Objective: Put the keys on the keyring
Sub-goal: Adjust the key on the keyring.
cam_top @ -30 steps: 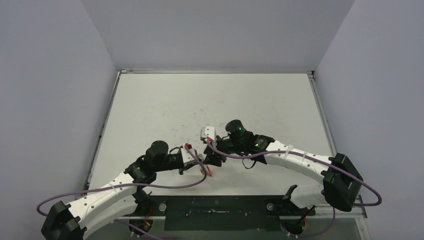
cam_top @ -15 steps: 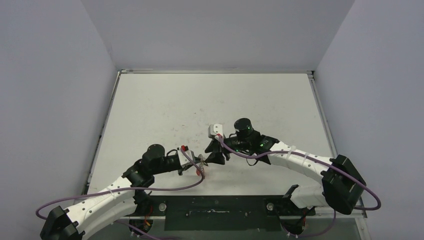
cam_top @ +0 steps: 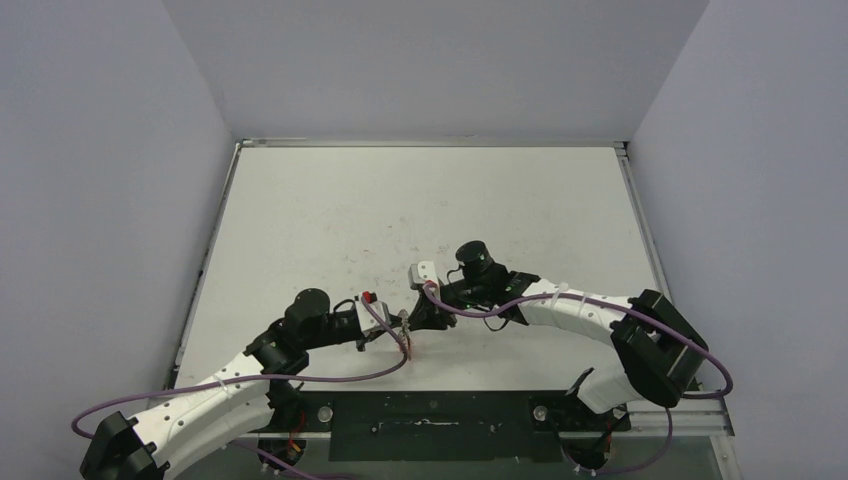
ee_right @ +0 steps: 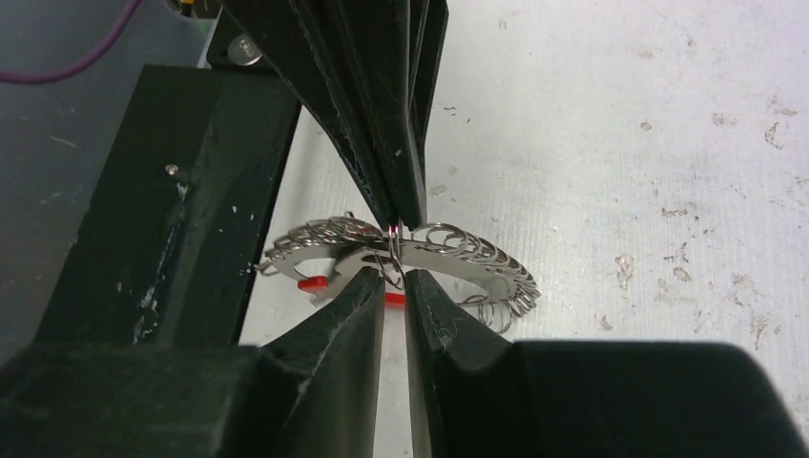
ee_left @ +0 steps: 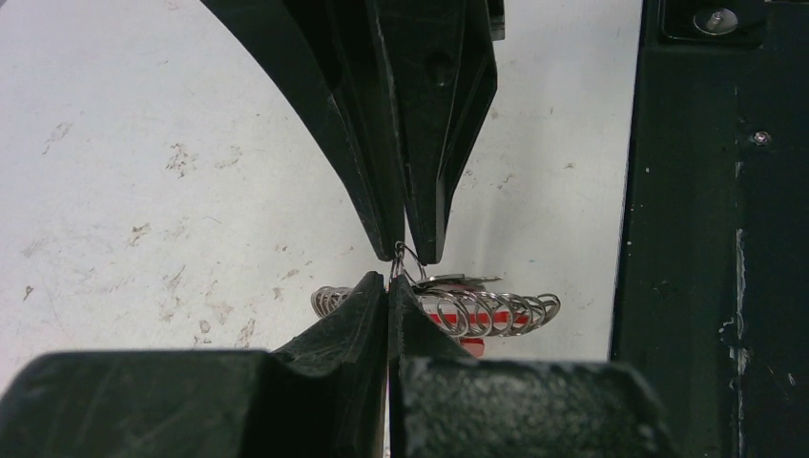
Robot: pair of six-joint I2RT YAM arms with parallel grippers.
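The keyring (ee_left: 487, 311) is a thin metal ring strung with many small silver loops, with a red sleeve (ee_left: 441, 315) on one arc. It hangs just above the white table near its front edge. My left gripper (ee_left: 387, 282) is shut on the keyring's wire. My right gripper (ee_right: 393, 278) meets it tip to tip, its jaws a narrow slit apart around a small wire loop (ee_right: 392, 250) on the keyring (ee_right: 477, 258). In the top view both grippers (cam_top: 398, 328) (cam_top: 414, 318) touch over the keyring (cam_top: 411, 347). No keys can be seen.
A black mounting plate (cam_top: 430, 420) runs along the near table edge, right beside the keyring (ee_left: 715, 239). The scuffed white table (cam_top: 420, 200) is walled at left, back and right. Purple cables loop off both arms.
My right gripper's jaws have narrowed and it has dropped slightly at the left gripper's tips. The left arm dropped slightly toward the near edge, then held still with the keyring.
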